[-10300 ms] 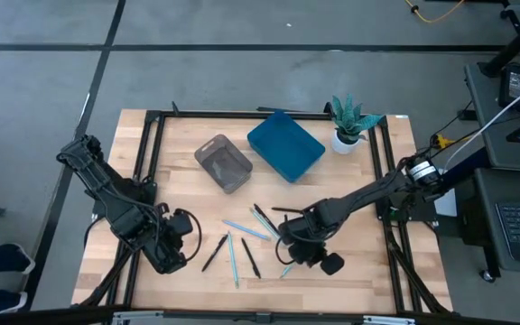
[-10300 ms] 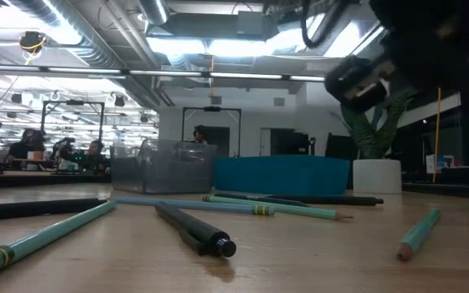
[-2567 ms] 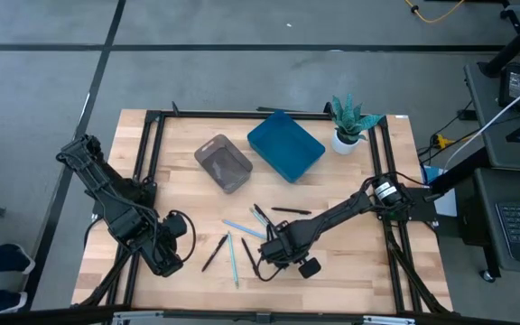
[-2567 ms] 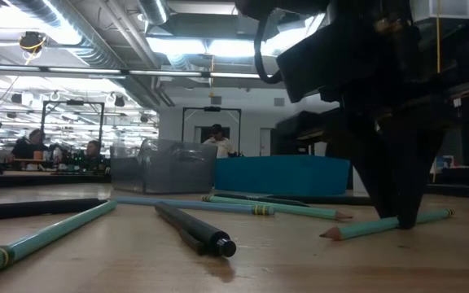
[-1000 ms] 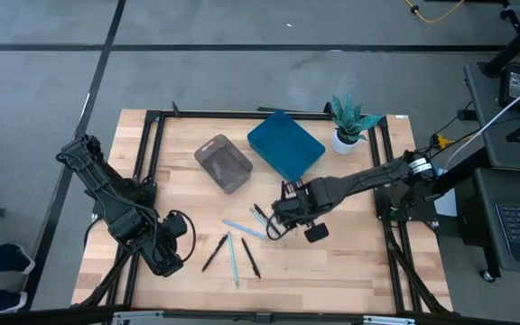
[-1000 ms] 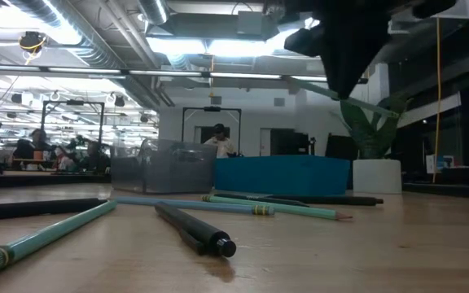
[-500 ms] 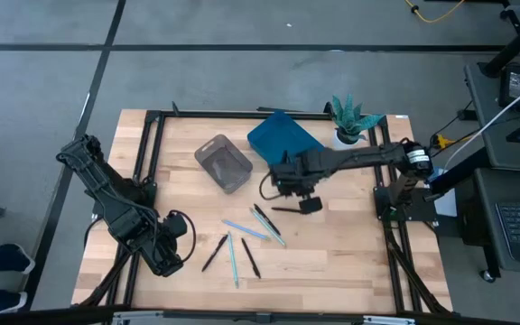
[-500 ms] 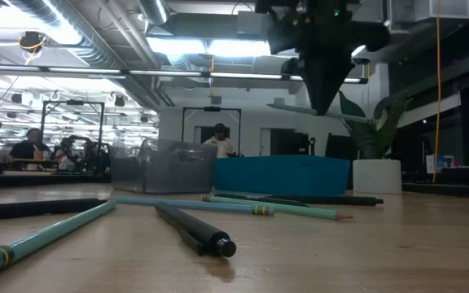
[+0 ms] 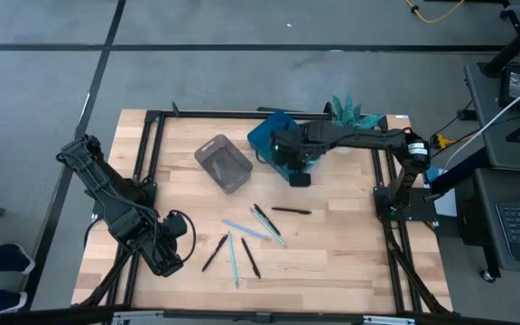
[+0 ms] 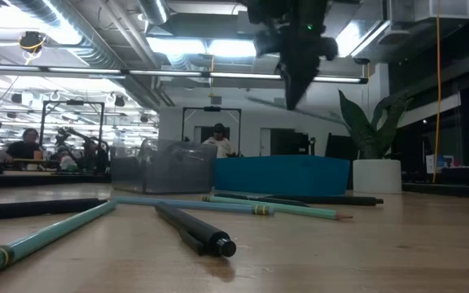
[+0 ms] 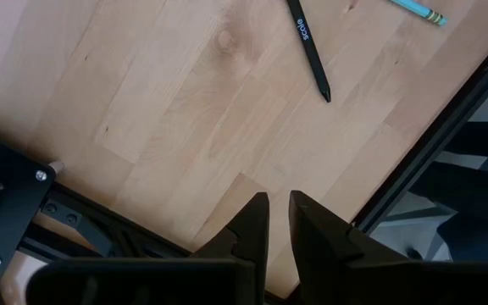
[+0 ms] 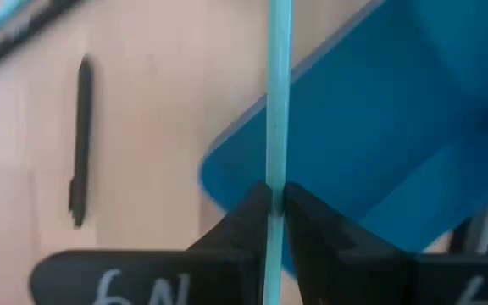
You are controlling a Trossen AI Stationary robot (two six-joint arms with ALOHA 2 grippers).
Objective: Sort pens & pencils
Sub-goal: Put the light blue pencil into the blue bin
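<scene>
While parked at the table's point(image 9: 332, 262) near left corner, left gripper point(image 11: 276, 222) (fingers nearly together, gripping nothing) waits. Then grey bin point(image 9: 224, 163); below it, the remaining pens & pencils point(image 9: 242, 236), black and light blue, scattered mid-table. Farther right, right gripper point(image 12: 272, 207), raised above blue bin point(image 9: 278, 137), pinches a light-blue stick point(image 12: 277, 93) between its fingers. Potted plant point(image 9: 350, 116) rightmost.

Light-blue stick point(image 12: 275, 110) cut off (both ends), blue tray point(image 12: 396, 127) blurred
</scene>
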